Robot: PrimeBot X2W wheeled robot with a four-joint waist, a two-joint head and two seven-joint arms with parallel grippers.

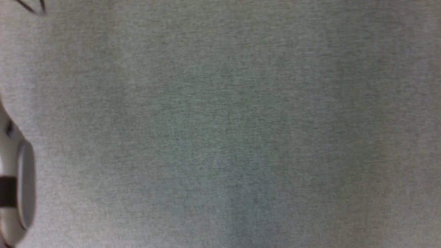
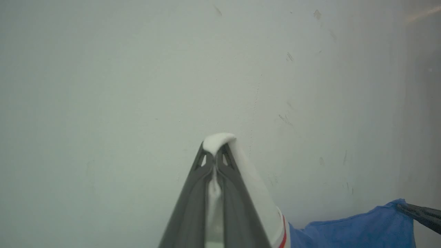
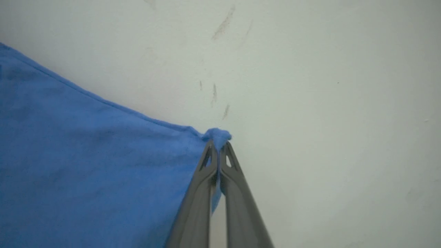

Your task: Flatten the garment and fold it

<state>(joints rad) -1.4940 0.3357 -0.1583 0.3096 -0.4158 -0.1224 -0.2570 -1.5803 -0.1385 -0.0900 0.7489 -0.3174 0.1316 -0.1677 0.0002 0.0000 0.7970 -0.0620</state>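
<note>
Nearest in the left wrist view, left gripper (image 2: 215, 161), both dark grey fingers clenched on a pinch of white sleeve cloth, a small tuft poking past the tips. Part of the garment (image 2: 344, 230), a royal-blue jersey T-shirt with a white sleeve edged in thin red stripes, trailing from that pinch down and right into the blue body. Likewise close up in the right wrist view, right gripper (image 3: 218, 147) shut tight on a blue corner or edge fold, blue cloth spreading off to that view's left, a straight hem line running up to the pinch. Held at two well-separated points, most likely to draw the cloth taut and open it out for laying flat; flattening under way by this reading, folding not yet begun. Farther off at the right edge of the left wrist view, the right gripper's dark fingers (image 2: 418, 213) on the blue corner. Beyond both, pale scuffed wall (image 2: 103, 86); cloth touching the table or lifted clear, cannot tell. In the head view, a blurred grey-green speckled surface (image 1: 220, 124) and a pale forearm (image 1: 15, 186) at the lower left edge.
</note>
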